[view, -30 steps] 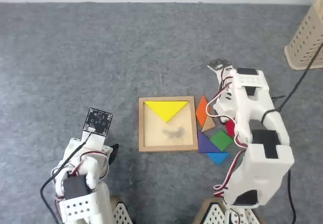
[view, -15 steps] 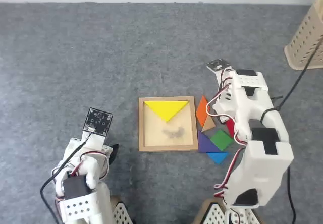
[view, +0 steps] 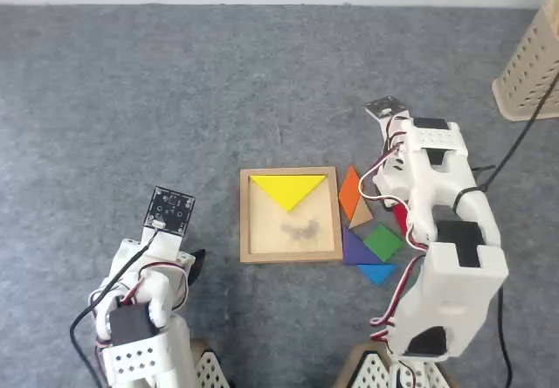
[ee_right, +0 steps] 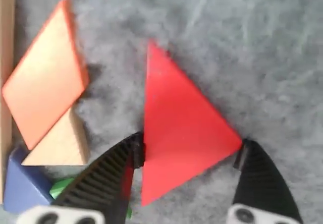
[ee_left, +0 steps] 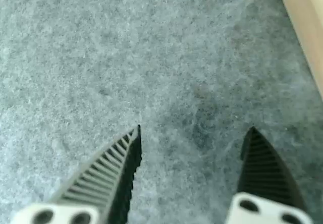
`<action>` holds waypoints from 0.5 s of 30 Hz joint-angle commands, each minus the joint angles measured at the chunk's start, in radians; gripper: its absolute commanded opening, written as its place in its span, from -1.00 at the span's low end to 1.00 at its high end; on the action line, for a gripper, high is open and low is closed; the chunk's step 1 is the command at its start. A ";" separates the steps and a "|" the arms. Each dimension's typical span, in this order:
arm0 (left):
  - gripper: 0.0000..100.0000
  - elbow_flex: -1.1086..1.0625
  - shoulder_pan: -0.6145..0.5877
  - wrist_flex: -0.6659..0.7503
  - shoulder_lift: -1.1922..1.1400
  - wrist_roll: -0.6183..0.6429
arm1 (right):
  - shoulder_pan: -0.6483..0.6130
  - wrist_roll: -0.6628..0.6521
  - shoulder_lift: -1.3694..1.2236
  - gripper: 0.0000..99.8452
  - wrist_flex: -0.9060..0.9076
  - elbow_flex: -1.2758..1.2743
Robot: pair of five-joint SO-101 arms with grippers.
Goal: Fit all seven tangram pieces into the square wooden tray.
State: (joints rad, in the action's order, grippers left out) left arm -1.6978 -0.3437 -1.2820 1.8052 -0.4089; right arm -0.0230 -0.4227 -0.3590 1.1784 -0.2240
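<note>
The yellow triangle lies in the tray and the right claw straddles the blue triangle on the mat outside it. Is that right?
Not quite: the piece is red, not blue. The right wrist view shows the right claw straddling the red triangle on the mat. The rest holds: in the high view, the yellow triangle lies in the tray.
</note>
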 commanded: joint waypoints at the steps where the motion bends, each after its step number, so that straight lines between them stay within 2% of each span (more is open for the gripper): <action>1: -0.40 0.013 0.002 -0.002 0.017 0.006 | -0.001 0.037 0.091 -0.55 0.039 0.002; 10: -0.40 0.013 0.002 -0.002 0.017 0.006 | -0.079 0.117 0.303 -0.55 0.137 -0.031; 13: -0.40 0.013 0.002 -0.002 0.017 0.006 | -0.093 0.101 0.318 -0.54 0.105 -0.044; 15: -0.40 0.013 0.002 -0.002 0.017 0.006 | -0.091 0.020 0.303 -0.53 0.105 -0.044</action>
State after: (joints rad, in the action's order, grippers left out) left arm -1.6978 -0.3437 -1.2820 1.8052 -0.4089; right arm -0.1074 -0.3230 -0.1105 1.2935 -0.2746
